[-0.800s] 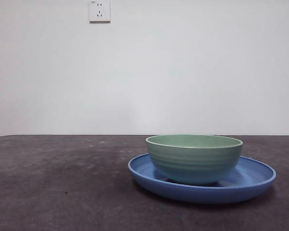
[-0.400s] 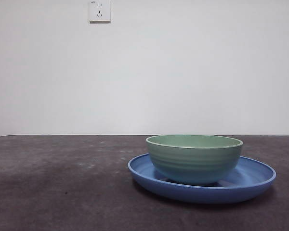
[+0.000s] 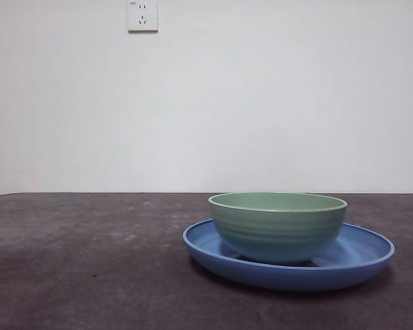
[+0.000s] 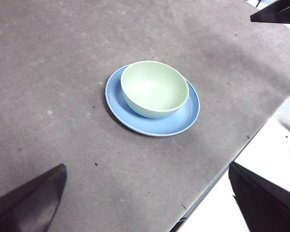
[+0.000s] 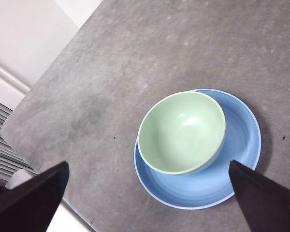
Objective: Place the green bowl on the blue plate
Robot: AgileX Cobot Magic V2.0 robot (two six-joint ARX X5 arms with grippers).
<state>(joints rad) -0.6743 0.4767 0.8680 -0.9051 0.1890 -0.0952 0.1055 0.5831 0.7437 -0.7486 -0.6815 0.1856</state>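
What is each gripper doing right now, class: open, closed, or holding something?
Left gripper: open, holding nothing, raised above the table.
Right gripper: open, holding nothing, raised above the green bowl on the blue plate.

Bowl point(image 3: 277, 227) sitting upright inside plate point(image 3: 289, 265), the only obstacle standing on the table point(image 3: 89, 261). Bowl mouth facing up, nothing covering it point(image 5: 181, 131), so top access is lying wide open. Plate rim is showing round most of the bowl point(image 4: 152, 100), widest on one side, leaving a narrow ring of room at the bowl's wall. Tabletop lying bare on every side of the plate. L gripper point(image 4: 150, 203) & R gripper point(image 5: 150, 203) both hanging high above w/ jaws spread wide, well apart from the bowl.
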